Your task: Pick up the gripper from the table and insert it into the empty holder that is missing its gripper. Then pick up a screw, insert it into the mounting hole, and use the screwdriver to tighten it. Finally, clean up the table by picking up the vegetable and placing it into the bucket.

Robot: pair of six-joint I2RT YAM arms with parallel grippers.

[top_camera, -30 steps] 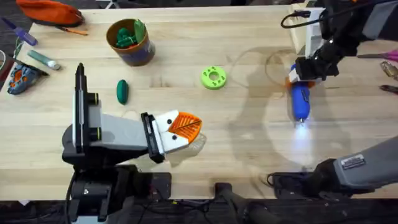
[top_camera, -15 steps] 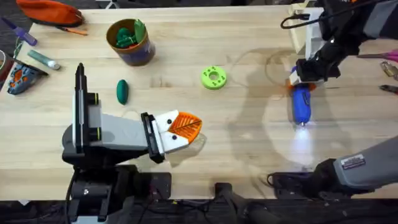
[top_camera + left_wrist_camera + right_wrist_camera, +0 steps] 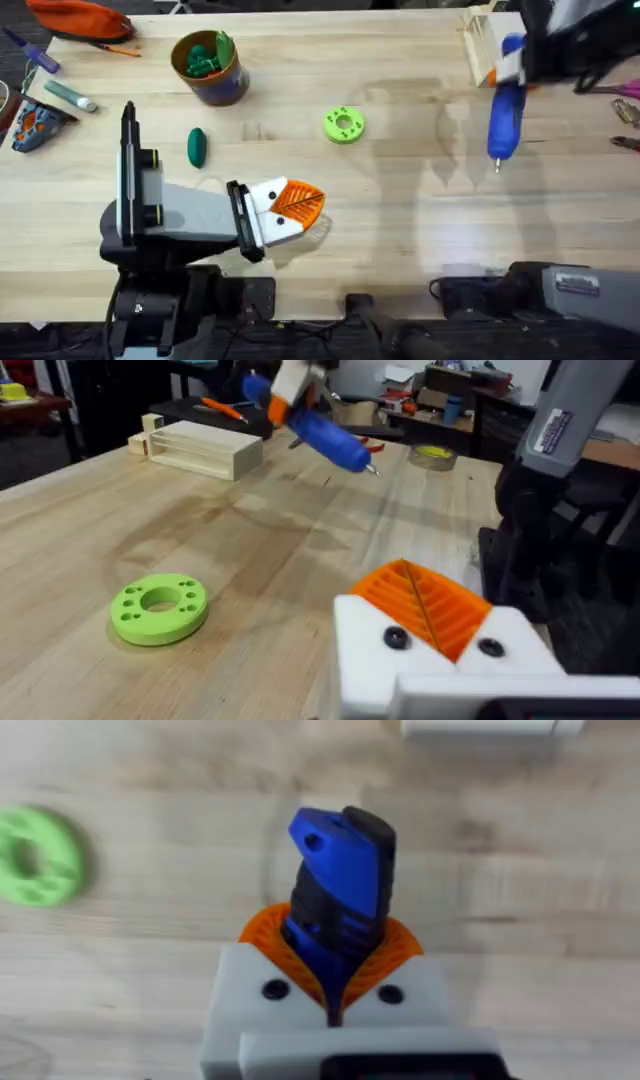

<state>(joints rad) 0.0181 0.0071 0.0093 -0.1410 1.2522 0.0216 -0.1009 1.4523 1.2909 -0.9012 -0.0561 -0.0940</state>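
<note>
Right pincer [image 3: 335, 1005] clamps screwdriver [image 3: 504, 115] above desk [image 3: 420, 215]; left pincer [image 3: 300, 210] narrow, empty; steady bit (thin) before approaching mounting hole.

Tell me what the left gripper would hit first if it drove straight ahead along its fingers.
Probably nothing: ahead of the left gripper lies bare table. The lime-green disc sits off to one side; depth is uncertain.

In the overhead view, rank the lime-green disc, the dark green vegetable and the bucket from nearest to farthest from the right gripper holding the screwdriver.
Measured from the right gripper, shut on the screwdriver at the far right:
1. Lime-green disc, mid-table.
2. Bucket, far left of centre.
3. Vegetable, just nearer the bases than the bucket; these last two are close, so the order is tentative.
</note>
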